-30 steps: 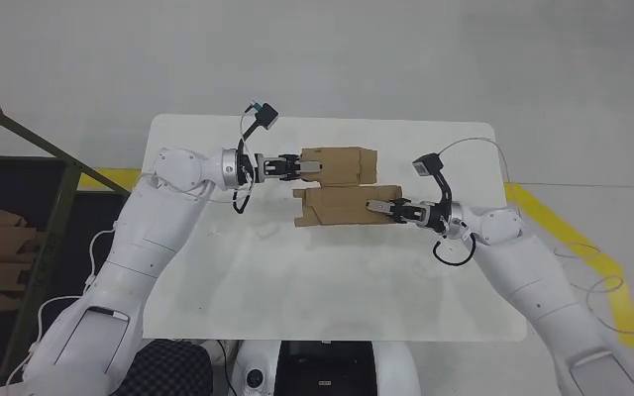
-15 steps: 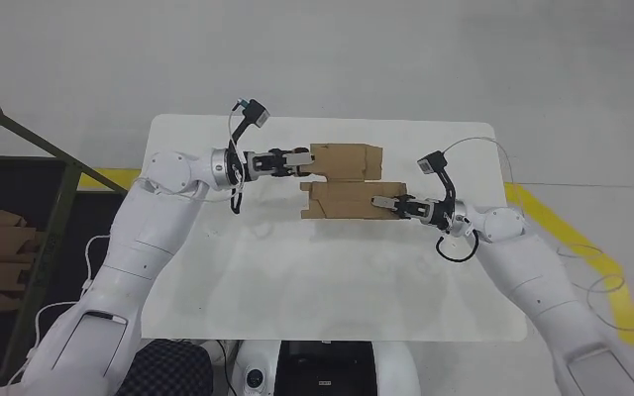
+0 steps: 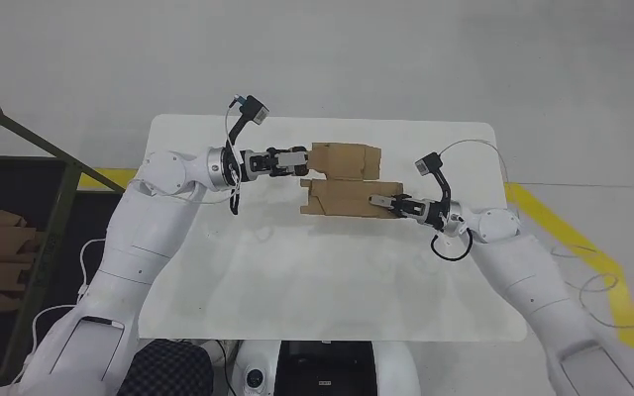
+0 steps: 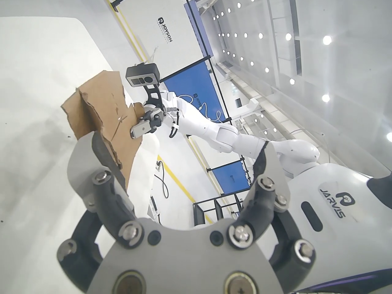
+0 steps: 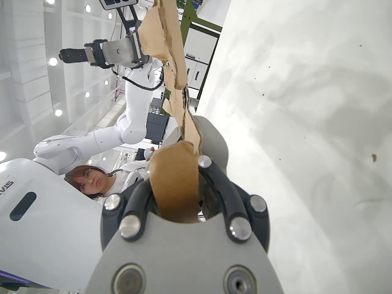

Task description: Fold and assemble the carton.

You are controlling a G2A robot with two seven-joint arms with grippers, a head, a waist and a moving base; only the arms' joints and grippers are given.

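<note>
Centrally, we see the brown carton [image 3: 342,190] over the far middle of the white table [image 3: 297,287]. Our right gripper [image 3: 378,202] clamps its right edge, while our left gripper [image 3: 303,160], fingers spread wide, meets its left end.

This is a large industrial robotics hall. A high white ceiling with rows of round lamps [image 4: 327,39] fills the upper right, tall white-and-blue partition panels [image 4: 147,10] stand at the top, and yellow painted floor lines [image 3: 533,206] flank a white rectangular worktable [image 3: 327,287].
</note>
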